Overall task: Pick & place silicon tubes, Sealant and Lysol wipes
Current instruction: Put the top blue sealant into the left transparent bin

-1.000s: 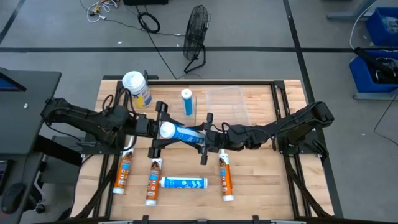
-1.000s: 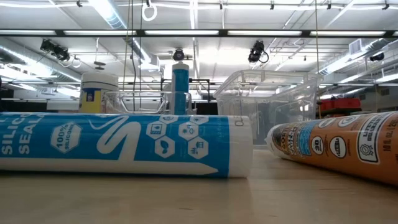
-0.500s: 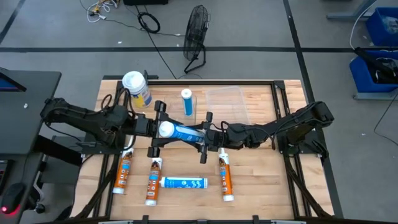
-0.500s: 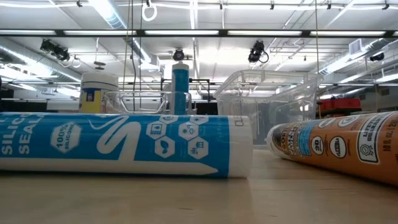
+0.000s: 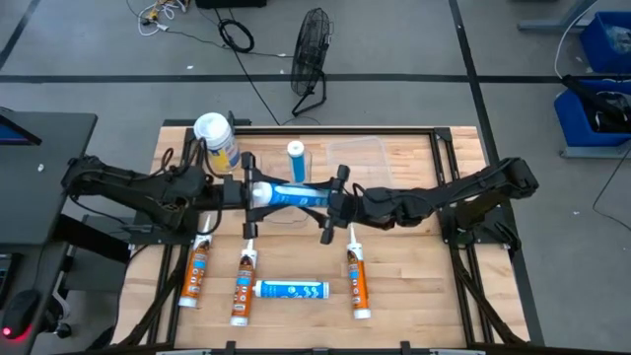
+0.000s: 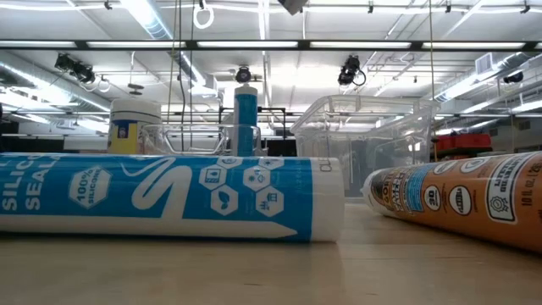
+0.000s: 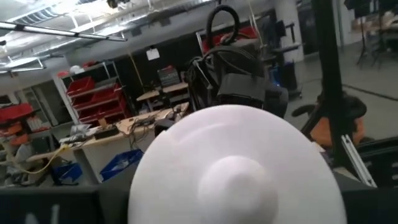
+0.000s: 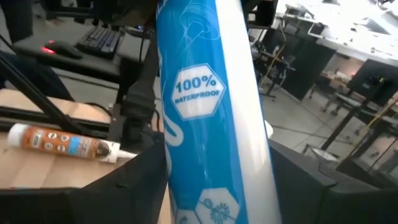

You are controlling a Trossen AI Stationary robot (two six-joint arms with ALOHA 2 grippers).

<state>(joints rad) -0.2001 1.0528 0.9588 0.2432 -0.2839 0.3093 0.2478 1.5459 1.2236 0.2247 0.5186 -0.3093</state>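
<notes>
a: where is the blue-and-white silicone tube (image 5: pixel 289 195) now?
b: it is lifted above the wooden counter (image 5: pixel 414 286), lying across between the two arms. the right gripper (image 5: pixel 333 200) is part open around its body, and the left gripper (image 5: pixel 246 193) is at its white round end, closed on it as far as i can see.

a: and the other things?
b: the round lysol wipes canister with white lid and yellow label (image 5: pixel 216 139) stands at the far left corner of the counter. a second blue-and-white tube (image 5: pixel 296 161) stands upright in a small clear box. beside it is a bigger clear plastic bin (image 5: pixel 362 163). near the front edge, three orange-and-white sealant tubes (image 5: pixel 356 278) lie on the counter, and one more blue-and-white tube (image 5: pixel 292 289) lies between them.
</notes>
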